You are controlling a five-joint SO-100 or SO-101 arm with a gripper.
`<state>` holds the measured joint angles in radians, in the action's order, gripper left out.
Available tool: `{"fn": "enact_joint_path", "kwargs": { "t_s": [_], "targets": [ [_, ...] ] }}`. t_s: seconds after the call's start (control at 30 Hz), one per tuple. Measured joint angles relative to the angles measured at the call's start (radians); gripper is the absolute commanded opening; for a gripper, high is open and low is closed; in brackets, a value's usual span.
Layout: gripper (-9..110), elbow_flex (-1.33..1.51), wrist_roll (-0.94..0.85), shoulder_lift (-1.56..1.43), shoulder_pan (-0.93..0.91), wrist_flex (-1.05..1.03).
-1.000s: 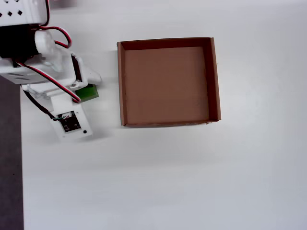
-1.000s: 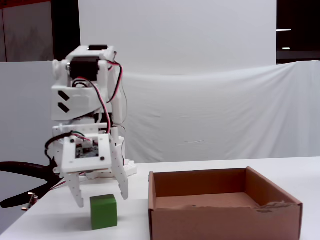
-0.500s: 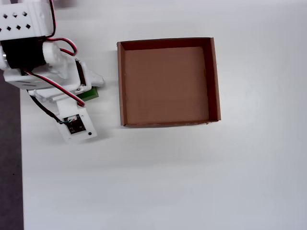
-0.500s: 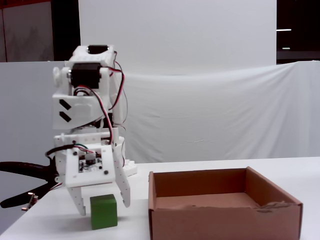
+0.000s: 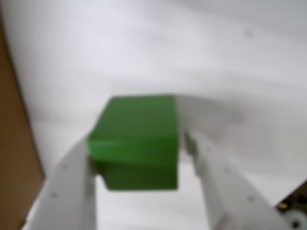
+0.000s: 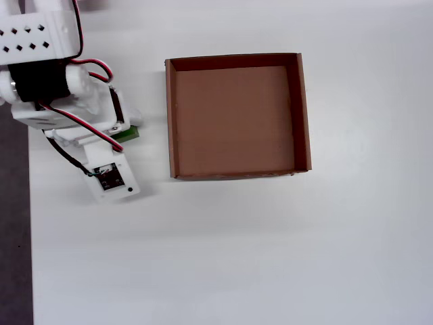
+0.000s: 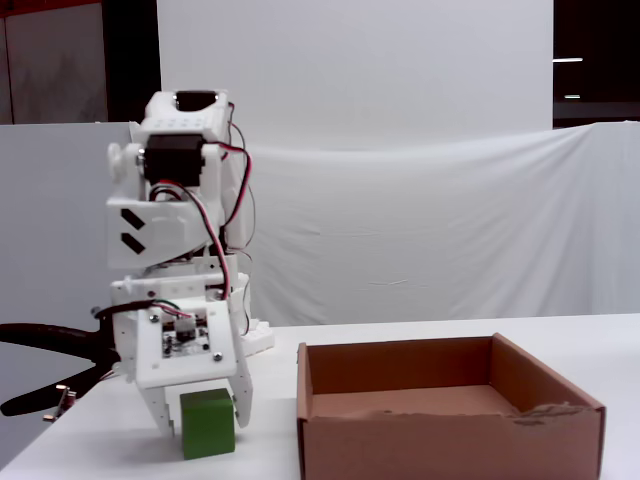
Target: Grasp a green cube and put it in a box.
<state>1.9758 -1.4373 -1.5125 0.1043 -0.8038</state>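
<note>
Tool [image 5: 139,165] fingers [image 5: 72,187] straddle the green cube [image 5: 136,141] in the wrist view, one on each side of it; the left finger looks to be touching the cube's face, while a thin gap shows at the right one (the picture is blurred), so I cannot tell whether the grip has clenched. From the fixed view the cube [image 7: 207,423] sits on the white table [image 7: 120,450], with the tool [image 7: 200,420] lowered around it, just left of the box [image 7: 450,415]. Overhead, only a green sliver [image 6: 128,135] peeks from under the arm, near the box's [image 6: 170,115] left wall but apart from it.
</note>
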Motion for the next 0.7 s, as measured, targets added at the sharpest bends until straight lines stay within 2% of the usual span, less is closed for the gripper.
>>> {"fn": "enact_joint_path", "kwargs": {
  "t_s": [0.7],
  "targets": [
    [14, 0.000, 0.000, 0.000, -0.002, 0.014]
  ]
}}
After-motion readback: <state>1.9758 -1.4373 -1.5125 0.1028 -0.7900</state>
